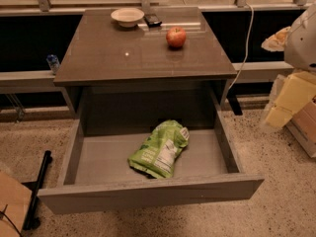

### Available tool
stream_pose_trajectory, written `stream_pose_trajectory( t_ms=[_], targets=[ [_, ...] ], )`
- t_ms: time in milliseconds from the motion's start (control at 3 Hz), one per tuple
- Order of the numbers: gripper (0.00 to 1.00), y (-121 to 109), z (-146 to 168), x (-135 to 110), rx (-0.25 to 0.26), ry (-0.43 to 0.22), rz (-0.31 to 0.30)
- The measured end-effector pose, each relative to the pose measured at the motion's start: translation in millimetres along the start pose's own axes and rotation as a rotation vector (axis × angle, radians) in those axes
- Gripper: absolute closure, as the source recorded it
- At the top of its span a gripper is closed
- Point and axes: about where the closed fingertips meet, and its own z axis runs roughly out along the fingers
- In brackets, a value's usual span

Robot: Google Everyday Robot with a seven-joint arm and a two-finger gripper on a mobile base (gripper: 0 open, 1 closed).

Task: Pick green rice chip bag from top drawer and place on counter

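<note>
Hand hangs right of top drawer; counter glossy

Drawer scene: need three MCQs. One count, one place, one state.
1. How many apples are on the counter?
A. one
B. two
C. none

2. Where is the bag?
A. on the counter
B. in the drawer
C. in the gripper

3. The drawer is:
A. shut
B. pulled open
C. removed

Answers:
1 A: a single red apple sits near the back of the counter.
2 B: the green bag lies flat on the drawer's floor, touching nothing else.
3 B: the drawer's whole inside shows in front of the counter.

The gripper is in view. It shows at the right edge.
</note>
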Motion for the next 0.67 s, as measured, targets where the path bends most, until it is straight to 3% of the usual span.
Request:
stream_pose_trajectory(
  t_ms=[333,667],
  targets=[
    [0.00,0,0,3,0.012,0.000,0.039],
    [0.00,8,23,-3,-0.014,-0.050,0.119]
  ],
)
